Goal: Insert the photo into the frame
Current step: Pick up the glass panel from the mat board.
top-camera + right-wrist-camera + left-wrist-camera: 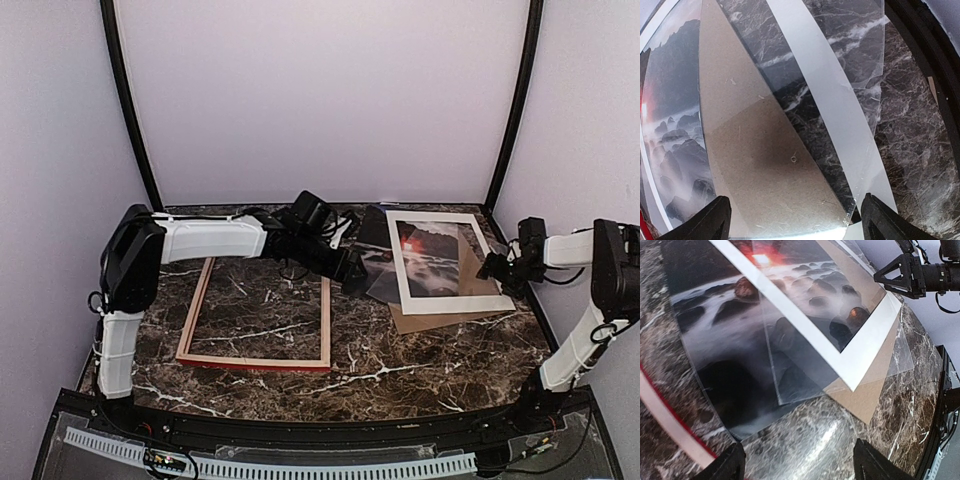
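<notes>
Top view: the frame [255,362] lies flat, pale back up, on the left half of the table [400,385]. The photo [430,258] lies near the far right corner, under a white mat [455,303] and over a brown board [440,320]. The left gripper [352,272] is at the photo's left side, and the right gripper [497,265] is beside the mat's right edge.

Left wrist: the left gripper's 2 fingers [725,465] are spread with nothing between them. The photo [720,340] lies ahead, with a clear sheet [800,375] over part of it.

Right wrist: the right gripper's fingers [705,220] are spread above the clear sheet [860,65] and the board [755,150].
</notes>
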Motion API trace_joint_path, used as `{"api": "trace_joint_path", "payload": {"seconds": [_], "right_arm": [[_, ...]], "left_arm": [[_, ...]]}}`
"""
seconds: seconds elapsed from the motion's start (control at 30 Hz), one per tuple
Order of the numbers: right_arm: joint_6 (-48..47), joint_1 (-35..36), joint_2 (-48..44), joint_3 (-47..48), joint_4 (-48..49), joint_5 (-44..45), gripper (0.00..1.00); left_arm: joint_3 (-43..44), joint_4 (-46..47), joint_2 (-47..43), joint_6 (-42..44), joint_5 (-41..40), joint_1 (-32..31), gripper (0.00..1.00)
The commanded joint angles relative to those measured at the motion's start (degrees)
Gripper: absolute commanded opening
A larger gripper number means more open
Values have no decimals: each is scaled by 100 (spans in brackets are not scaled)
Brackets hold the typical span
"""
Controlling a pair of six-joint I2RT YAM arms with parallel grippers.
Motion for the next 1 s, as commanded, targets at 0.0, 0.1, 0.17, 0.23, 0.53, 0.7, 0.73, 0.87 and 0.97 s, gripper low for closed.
{"api": "trace_joint_path", "payload": {"seconds": [0.0, 0.1, 0.17, 0.23, 0.53, 0.7, 0.73, 0.87, 0.97], "right_arm": [[-13, -78, 63, -103, 216, -58, 91], [-15, -101, 59, -195, 285, -88, 92], [-3, -108, 91, -244, 345, -166, 92], [10, -109, 139, -293, 405, -237, 92], [30, -112, 94, -445, 526, -386, 90], [36, -109, 93, -451, 616, -567, 89], [37, -105, 90, -454, 640, -662, 88], [55, -105, 37, -480, 746, -910, 86], [55, -110, -70, -514, 814, -1020, 85]], "left_arm": [[791, 8, 540, -23, 197, -204, 77], [1226, 75, 890, -173, 313, -266, 77], [1465, 100, 1149, -318, 393, -275, 77], [1703, 105, 1423, -485, 452, -275, 77], [2336, 62, 2229, -802, 364, -278, 80], [2261, 90, 2305, -910, 592, -282, 76], [2213, 92, 2296, -938, 654, -285, 74], [1886, 252, 2129, -1013, 730, -310, 68], [1522, 541, 1848, -1104, 748, -321, 64]]}}
